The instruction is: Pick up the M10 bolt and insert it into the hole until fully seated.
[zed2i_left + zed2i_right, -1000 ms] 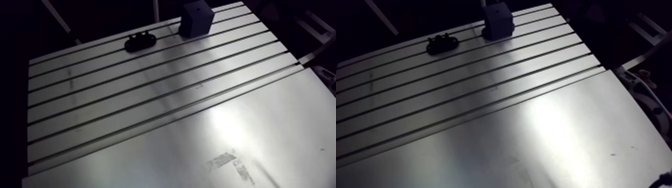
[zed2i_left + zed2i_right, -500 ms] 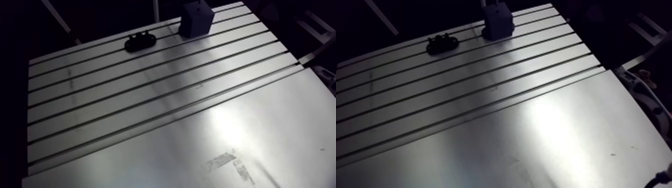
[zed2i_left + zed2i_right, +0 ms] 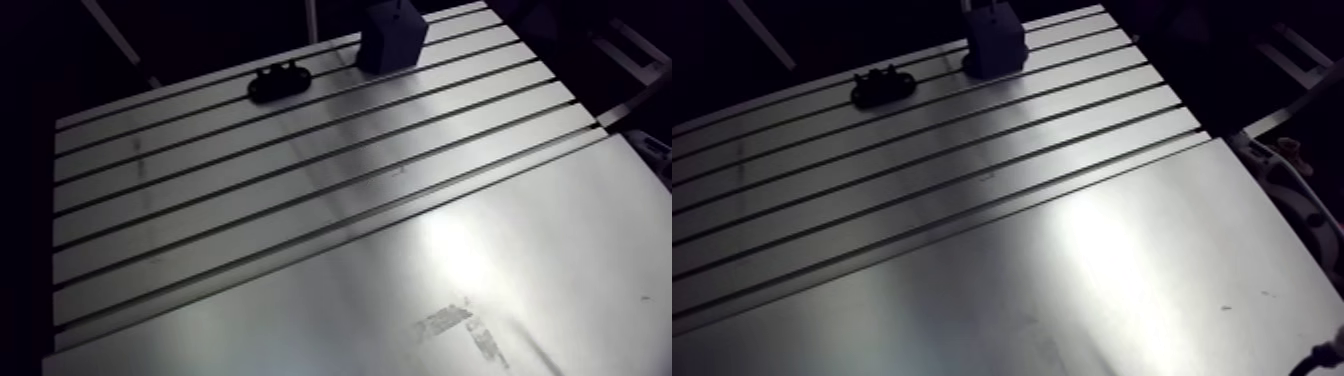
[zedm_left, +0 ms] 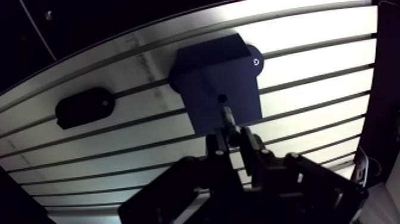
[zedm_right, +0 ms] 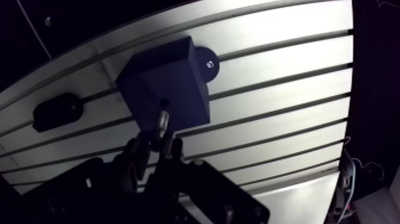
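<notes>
In the arm view the slotted tabletop [image 3: 300,220] carried two things, both along its far edge. Farthest left lay a low black oval fixture [image 3: 277,82], across one of the slots. At about two o'clock from it, well apart, stood a dark square block [image 3: 392,35], upright near the tabletop's one o'clock corner.

The wrist view showed the same pair from above, the oval fixture off to the side at about ten o'clock from the jaws and the block straight ahead of them at twelve. On the block's top face a small round hole [image 4: 222,98] showed dark, at about the middle. A round foot with a bright screw head [image 4: 255,62] stuck out from the block on the side away from the oval fixture.

The M10 bolt [image 4: 228,119] was clamped between the jaws, which stood only as far apart as its shank and pressed on it from both sides. It pointed ahead towards the block, with its tip over the top face and just short of the hole, not inside it. Whether the tip touched the face could not be told.
</notes>
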